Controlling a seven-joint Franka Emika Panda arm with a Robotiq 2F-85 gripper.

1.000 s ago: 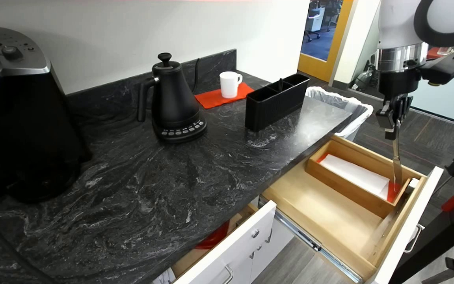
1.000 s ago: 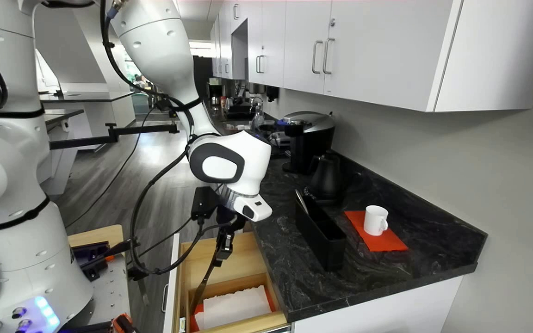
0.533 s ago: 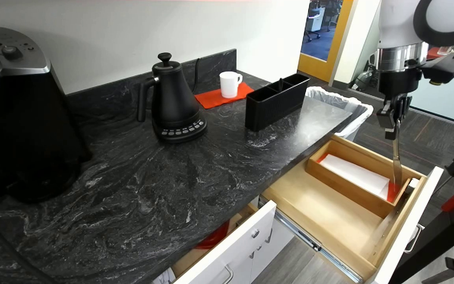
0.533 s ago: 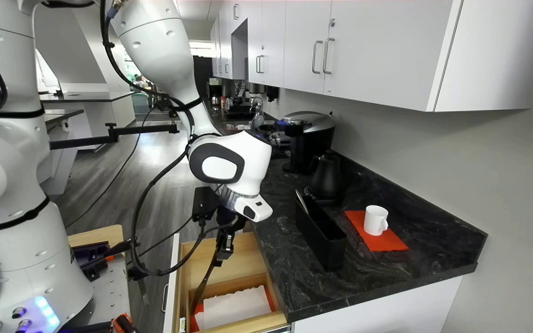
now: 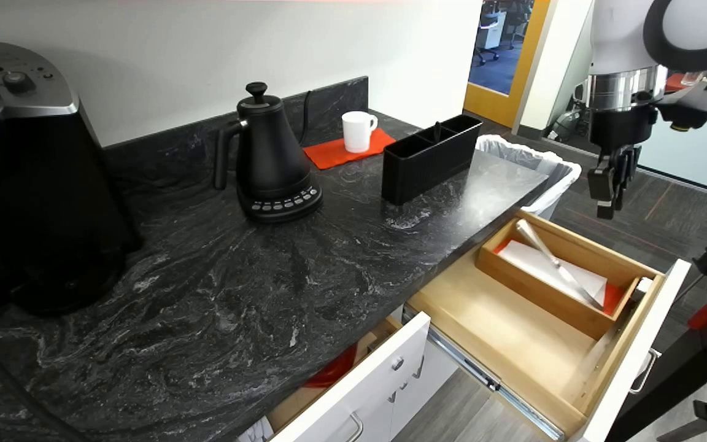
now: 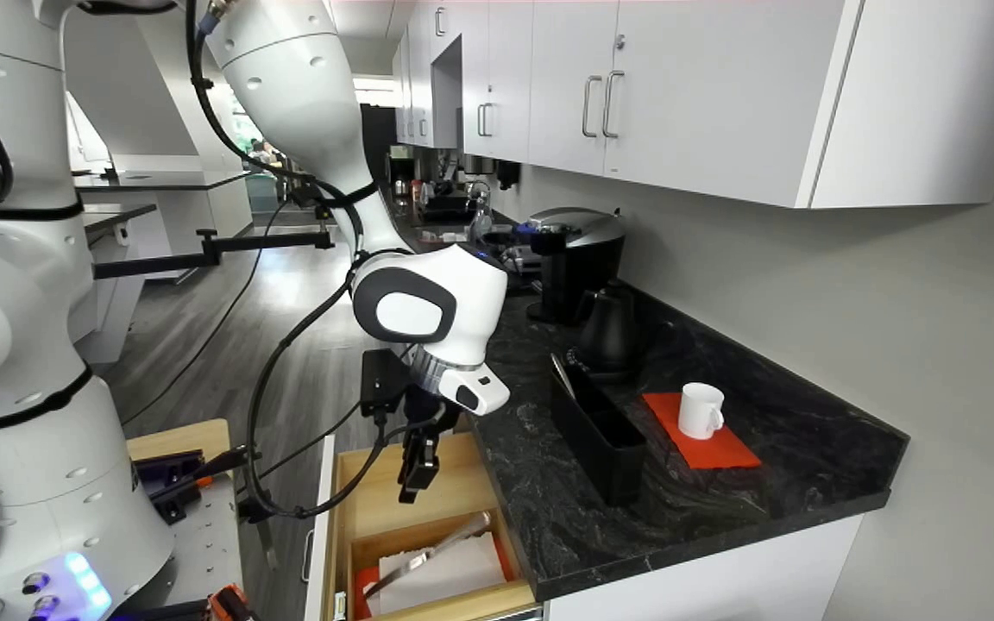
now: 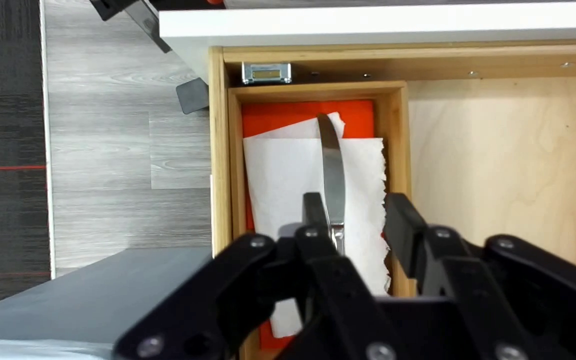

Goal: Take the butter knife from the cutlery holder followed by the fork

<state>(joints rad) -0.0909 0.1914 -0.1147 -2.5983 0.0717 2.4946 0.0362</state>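
Fingers (image 7: 314, 214) of the gripper (image 7: 356, 207) stand spread above a butter knife (image 7: 334, 180), which lies aslant inside a narrow wooden box (image 5: 540, 291) in an open drawer (image 7: 498, 160). The blade crosses white paper (image 7: 283, 185), its tip toward the drawer front, with red material (image 7: 360, 120) showing underneath. On the dark counter (image 5: 224, 307) stands the black cutlery holder (image 5: 430, 166); in an exterior view, a utensil (image 6: 563, 378) of a kind too small to tell leans inside it. In both exterior views, a white mug (image 6: 701, 410) sits on a red napkin (image 6: 714, 455) near the holder, and a black kettle (image 5: 274, 156) stands between the mug and a dark appliance (image 5: 40, 184) with a silvery top. A lined bin (image 5: 531, 153) stands by the counter's end.
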